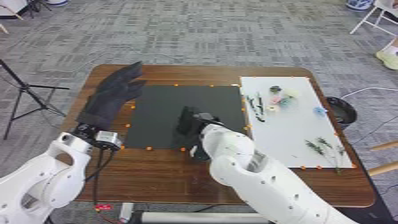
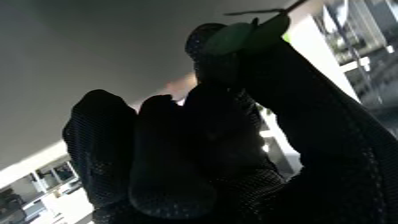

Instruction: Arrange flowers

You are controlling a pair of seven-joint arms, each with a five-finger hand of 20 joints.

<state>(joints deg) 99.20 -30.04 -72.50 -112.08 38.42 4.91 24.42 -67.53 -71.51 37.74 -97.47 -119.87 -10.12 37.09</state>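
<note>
Over the black mat [image 1: 160, 112] on a brown wooden bench [image 1: 151, 175], the right robot hand [image 1: 187, 123] is pinching a leafy sprig [image 2: 233, 38] between a finger and the thumb, with a thin stem extending from the leaves. Which way that stem points across the bench I cannot tell. Off to this hand's right, and farther from the robot, small pastel blooms [image 1: 285, 101] and a blue bloom [image 1: 320, 110] lie on a white board [image 1: 289, 130]; slim dark stems [image 1: 258, 109] rest at its far-left part, running lengthwise. Loose green sprigs [image 1: 315, 147] lie to the right and slightly closer to the robot. The right arm is clearly nearer to all of these. The left robot hand [image 1: 114, 95], fingers straight, is at the mat's left side. The next move probably depends on turning the held sprig's stem the right way before releasing it; a loose pinch could let it twist. Orange markers edge both surfaces. Around the bench spreads grey patterned carpet [image 1: 204, 37], with a black tripod [image 1: 27, 87] to the left.
</note>
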